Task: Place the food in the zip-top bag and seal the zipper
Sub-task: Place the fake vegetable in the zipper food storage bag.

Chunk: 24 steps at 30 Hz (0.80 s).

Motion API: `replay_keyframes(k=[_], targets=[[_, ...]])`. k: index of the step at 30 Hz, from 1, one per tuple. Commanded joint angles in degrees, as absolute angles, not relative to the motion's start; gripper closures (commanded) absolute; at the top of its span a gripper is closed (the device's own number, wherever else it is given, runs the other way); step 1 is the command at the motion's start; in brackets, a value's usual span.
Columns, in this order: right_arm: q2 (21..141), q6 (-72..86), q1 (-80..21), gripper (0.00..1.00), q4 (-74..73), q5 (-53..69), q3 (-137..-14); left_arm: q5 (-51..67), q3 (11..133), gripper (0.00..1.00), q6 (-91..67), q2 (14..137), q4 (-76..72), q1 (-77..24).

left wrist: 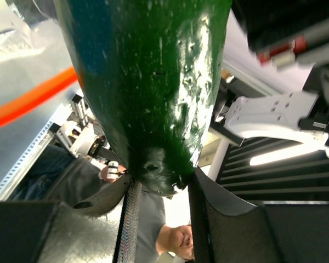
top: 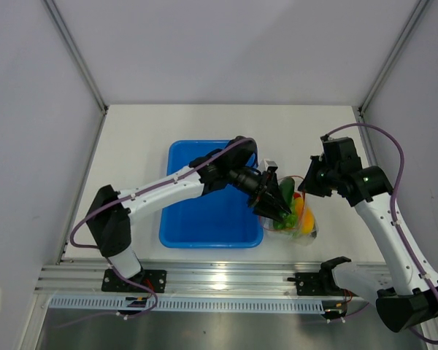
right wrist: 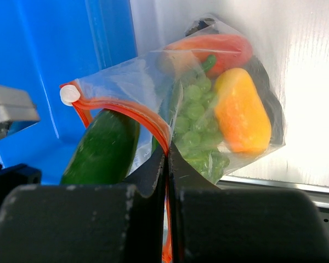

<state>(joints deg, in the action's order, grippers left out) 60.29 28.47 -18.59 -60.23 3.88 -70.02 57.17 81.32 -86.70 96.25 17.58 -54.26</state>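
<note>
Top external view, from the left: blue tray [top: 204,219] on the white tabletop [top: 139,146], left arm stretched across it. Just past the tray's right wall, left tool [top: 276,209] part-closed on a dark green cucumber [left wrist: 153,82] — gripped at its blunt end between both fingers, as seen close up in the left wrist view. Beside that, zip-top bag [top: 301,222] near the tabletop's front edge, just beside the tray's right wall.

Right wrist view, again left to right: white round tab [right wrist: 69,95] at the end of the orange-red zipper [right wrist: 126,107]; cucumber slanting under that strip, far end in under the clear film. Then right tool [right wrist: 165,159] — fingers pressed tight together, pinching the zipper at the bag's mouth. Inside the bag: green grape bunch [right wrist: 197,126], red-orange fruit [right wrist: 219,49] up top, orange-yellow fruit [right wrist: 242,109] furthest right. Cannot tell whether the bag hangs from the pinch or rests on the tabletop.
</note>
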Motion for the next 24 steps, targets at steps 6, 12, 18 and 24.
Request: replay_keyframes(k=[6,12,18,24], targets=[[58.97,28.13,-18.81,1.0,-59.85,3.25,-72.69,54.32,81.21,0.99,-96.94,97.56,18.98,-55.02],[58.89,27.6,-18.81,1.0,-60.03,3.43,-72.33,50.54,81.55,0.36,-92.66,98.52,23.09,-53.71],[58.8,27.25,-18.9,1.0,-60.38,3.34,-72.07,46.32,89.27,0.0,-83.68,100.37,34.35,-51.16],[58.88,27.07,-18.9,1.0,-60.38,3.6,-71.63,38.95,98.51,0.0,-73.76,100.55,46.3,-50.19]])
